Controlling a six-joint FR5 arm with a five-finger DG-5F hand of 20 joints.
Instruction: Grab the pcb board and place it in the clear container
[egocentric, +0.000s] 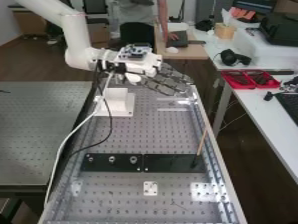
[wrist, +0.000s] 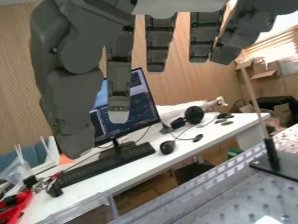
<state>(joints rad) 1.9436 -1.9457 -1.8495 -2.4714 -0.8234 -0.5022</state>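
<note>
My hand (egocentric: 166, 80) is open, fingers extended, empty; presumed pcb board (egocentric: 150, 188) lies on the surface (egocentric: 117, 200) near the dark plates (egocentric: 169, 163), likely light, stiff, fragile: pinch opposite edges.

Wood-panelled wall (wrist: 16, 65), bright window (wrist: 285, 41) with slats, white desk (egocentric: 258, 109) beside perforated metal bench (egocentric: 156, 137), brown floor (egocentric: 40, 67).

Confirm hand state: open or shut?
Open. In the wrist view, the hand has its fingers nearly straight, gaps between them, nothing gripped.
</note>
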